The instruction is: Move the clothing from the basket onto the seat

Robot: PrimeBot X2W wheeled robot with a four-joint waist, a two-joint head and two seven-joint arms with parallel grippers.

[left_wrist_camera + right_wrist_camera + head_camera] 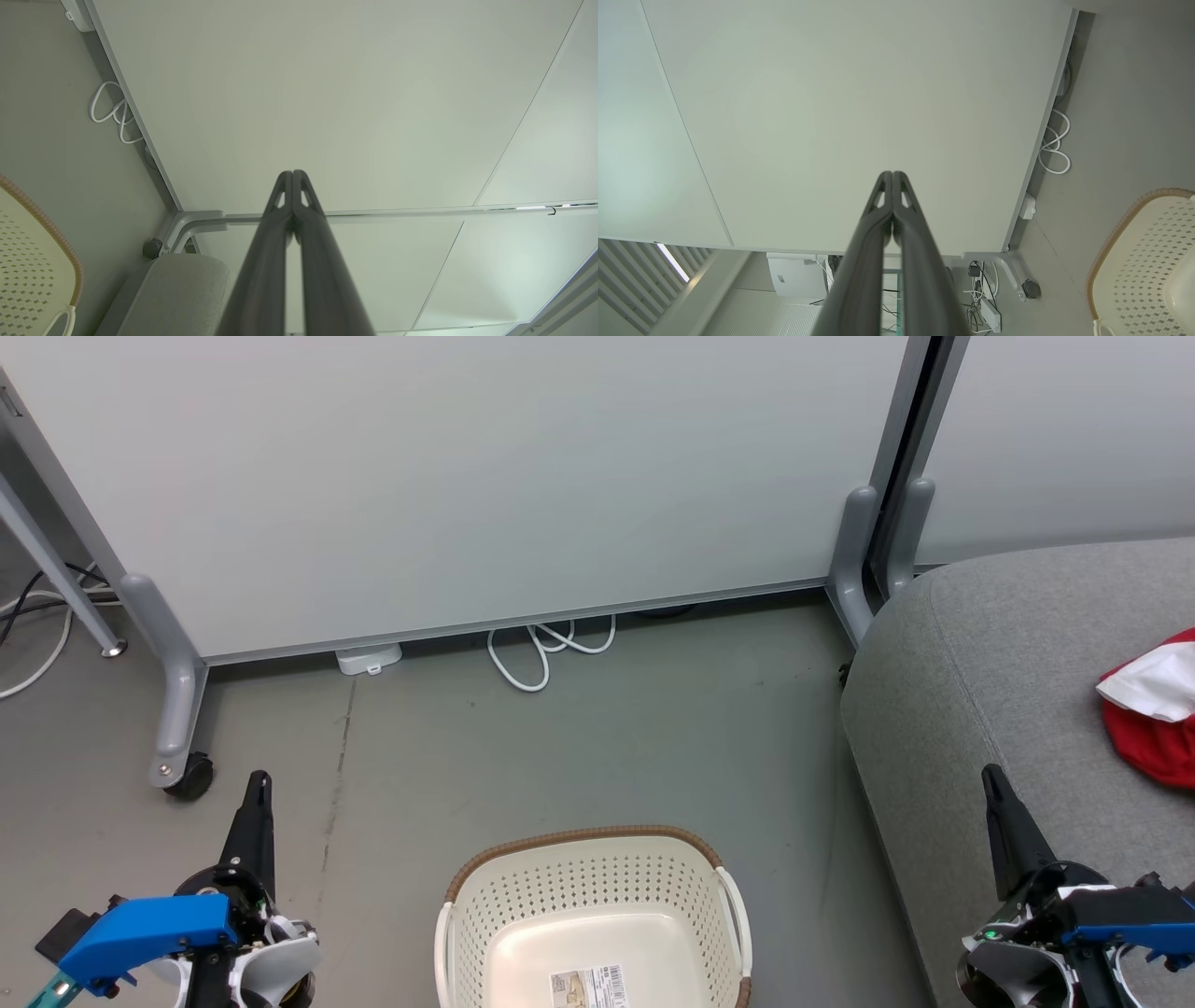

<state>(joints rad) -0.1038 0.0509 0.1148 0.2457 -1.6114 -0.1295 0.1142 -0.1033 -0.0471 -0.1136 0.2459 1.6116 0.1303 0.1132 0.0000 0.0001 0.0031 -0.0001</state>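
Note:
The cream-white basket (pixel 592 887) stands on the floor at the bottom middle of the head view, with a bare floor and a barcode sticker (pixel 588 987) on it. Its perforated wall also shows in the left wrist view (pixel 28 270) and the right wrist view (pixel 1143 261). Red and white clothing (pixel 1158 709) lies on the grey seat (pixel 1018 691) at the right edge. My left gripper (pixel 259 782) is shut with nothing in it, left of the basket. My right gripper (pixel 990 777) is shut and empty over the seat's front part. Both wrist views show the fingers pressed together (pixel 292 173) (pixel 892 173).
A pale partition panel (pixel 467 476) on grey castor legs (pixel 177 709) stands behind the basket. A white cable loop (pixel 546 653) and a small white box (pixel 370 659) lie on the floor under it. More cables (pixel 37 616) trail at the far left.

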